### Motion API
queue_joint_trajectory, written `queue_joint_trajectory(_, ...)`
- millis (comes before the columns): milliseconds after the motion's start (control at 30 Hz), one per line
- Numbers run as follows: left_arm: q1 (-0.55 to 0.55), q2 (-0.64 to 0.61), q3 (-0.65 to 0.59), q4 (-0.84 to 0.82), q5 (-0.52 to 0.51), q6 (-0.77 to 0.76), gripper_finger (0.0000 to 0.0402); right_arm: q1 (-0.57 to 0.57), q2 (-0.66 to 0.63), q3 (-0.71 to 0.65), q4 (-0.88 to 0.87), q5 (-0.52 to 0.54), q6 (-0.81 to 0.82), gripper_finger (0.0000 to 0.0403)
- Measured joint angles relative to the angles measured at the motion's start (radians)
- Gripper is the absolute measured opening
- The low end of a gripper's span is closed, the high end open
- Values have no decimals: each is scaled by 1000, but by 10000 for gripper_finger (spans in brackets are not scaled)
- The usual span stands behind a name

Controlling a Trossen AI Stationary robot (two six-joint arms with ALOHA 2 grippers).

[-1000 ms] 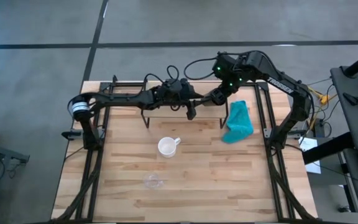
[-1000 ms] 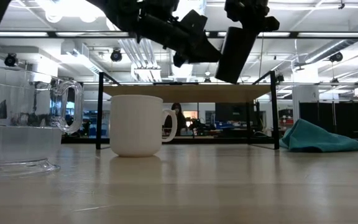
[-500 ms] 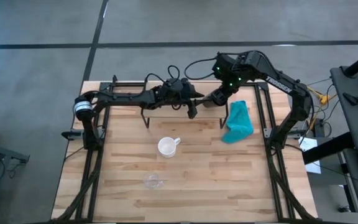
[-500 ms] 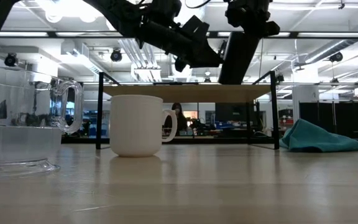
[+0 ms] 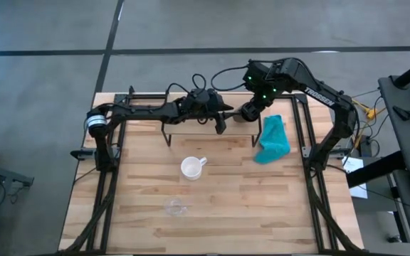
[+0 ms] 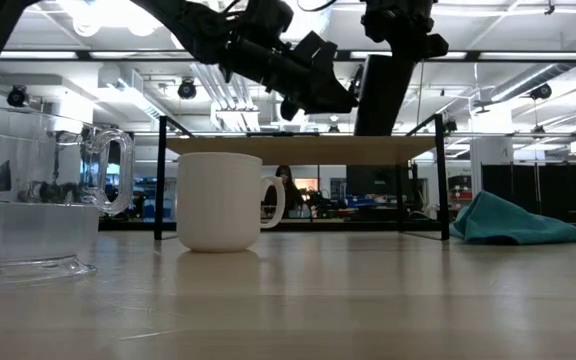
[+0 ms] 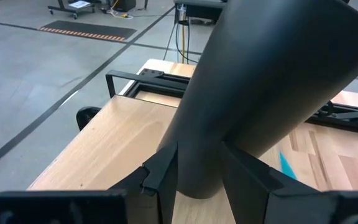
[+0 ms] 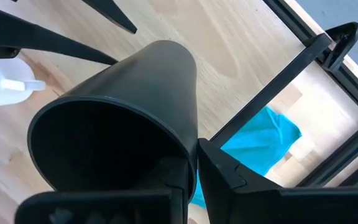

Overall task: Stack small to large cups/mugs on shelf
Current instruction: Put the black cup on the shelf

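Note:
The tall black cup [image 6: 376,95] stands upright over the right end of the shelf [image 6: 268,150], its bottom at the board's top. My right gripper [image 8: 191,163] is shut on its rim from above. My left gripper [image 7: 199,152] reaches in from the table's left and is part open beside the cup's lower body. The white mug [image 5: 191,168] stands on the tabletop in front of the shelf. The clear glass cup [image 5: 176,208] stands nearer the near edge. Whether the black cup's base bears on the shelf, I cannot tell. My right gripper pinches the black cup's wall at the rim [image 8: 190,149], one finger inside the opening and one outside. It comes from above, pointing down, and the cup hangs upright below it. My left gripper has the cup's lower body [image 7: 199,180] beyond its two fingertips [image 7: 166,171]. The gap between them is empty. The fingers come level from the table's left, across the cup.
A teal cloth [image 5: 272,140] lies crumpled on the table to the right of the shelf. The shelf's thin black legs [image 6: 158,180] stand behind the white mug. Black frame rails [image 5: 299,128] run along the table's sides. Bare tabletop lies near the front right.
My right gripper has turned the black cup from a tilt to upright over the shelf's right end, bringing its bottom end toward the table's right. My left gripper has stayed close beside the cup's lower part, shifting only slightly.

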Motion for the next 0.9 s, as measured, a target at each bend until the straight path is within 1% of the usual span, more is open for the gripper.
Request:
queue_joint_trajectory(433, 4, 22, 0, 3, 0, -1, 102, 0, 0, 0, -2, 1, -2, 24)
queue_joint_trajectory(600, 8, 23, 0, 11, 1, -1, 102, 0, 0, 0, -3, 5, -36, 24)
queue_joint_trajectory(900, 10, 23, 0, 18, 1, -1, 102, 0, 0, 0, 9, 11, -49, 24)
